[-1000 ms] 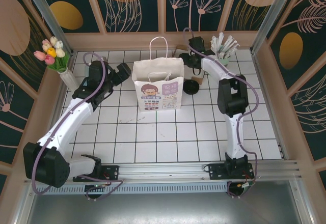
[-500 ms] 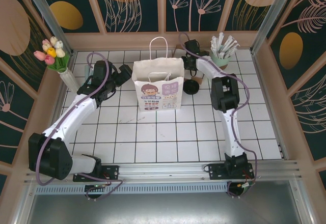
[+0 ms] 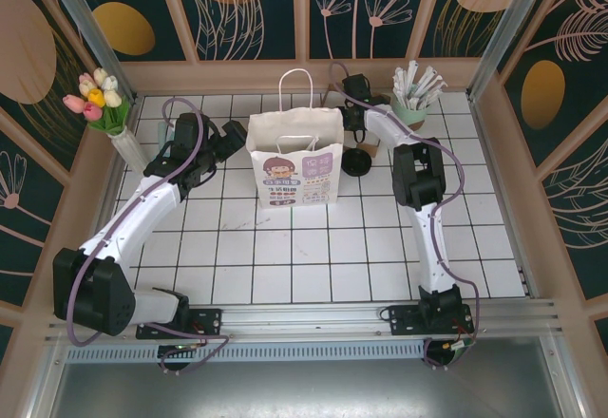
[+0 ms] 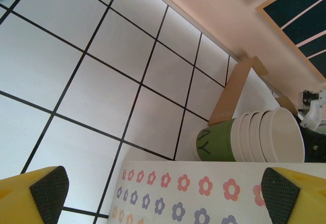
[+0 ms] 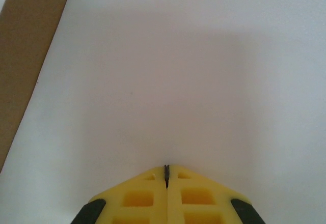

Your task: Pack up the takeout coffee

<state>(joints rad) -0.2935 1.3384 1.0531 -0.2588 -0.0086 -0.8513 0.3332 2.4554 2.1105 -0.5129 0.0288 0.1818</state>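
Right fingers (image 5: pixel 153 180) are clenched tight, nothing between them, facing a plain white surface up close. Left fingers (image 4: pixel 48 188) are spread wide and empty, hovering over the counter (image 3: pixel 313 256) just left of the bag (image 3: pixel 294 166). The coffee (image 3: pixel 357 162) stands on the counter, just beside the bag's right side, under the right arm.

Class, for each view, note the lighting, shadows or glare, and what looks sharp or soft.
Top external: even light, sharp throughout, only faint shadows beside the white paper bag. Left wrist: tiles wash out bright toward the far wall; the stacked cups are crisp. Right wrist: a pale surface with a soft grey shadow, little detail.
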